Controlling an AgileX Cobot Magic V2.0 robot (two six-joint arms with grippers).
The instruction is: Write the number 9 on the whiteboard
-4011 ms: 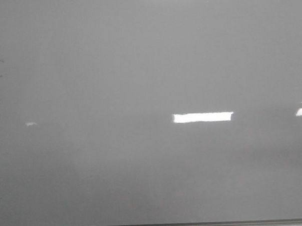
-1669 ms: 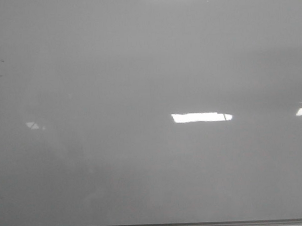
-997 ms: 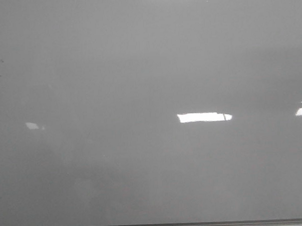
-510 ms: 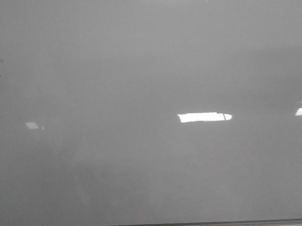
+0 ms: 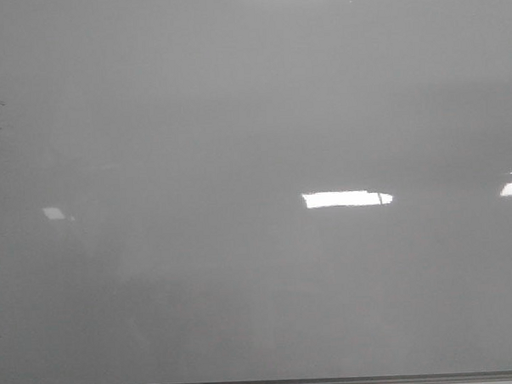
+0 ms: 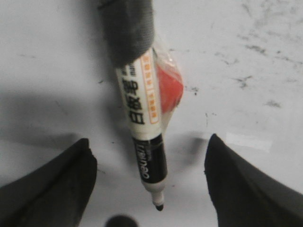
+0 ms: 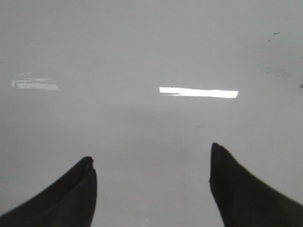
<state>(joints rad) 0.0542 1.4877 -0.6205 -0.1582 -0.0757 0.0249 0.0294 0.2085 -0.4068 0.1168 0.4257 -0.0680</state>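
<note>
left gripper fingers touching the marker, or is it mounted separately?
Apart. In the left wrist view both fingers stand wide of the marker, pale whiteboard showing in the gaps either side. The left gripper is open.

A: The whiteboard point(image 5: 236, 116) looks glossy and smooth, pale grey, with bright rectangular light reflections point(image 5: 347, 199) lying on it like on glass.

B: And its near edge?

A: A thin grey frame strip point(image 5: 332, 382), duller, it looks like brushed metal.

B: What about the marker point(image 6: 144, 127) in the left wrist view?

A: Smooth plastic barrel with a shiny white printed label, black lower section, dark tip. Its upper end is wrapped in matt, dark grey, cloth-like material point(image 6: 127, 28). Something red under clear, crinkly film point(image 6: 169, 85) sits beside it.

B: The fingers point(image 6: 52, 184)?

A: Matt black, likely plastic or rubber; 2 show in each wrist view.
</note>
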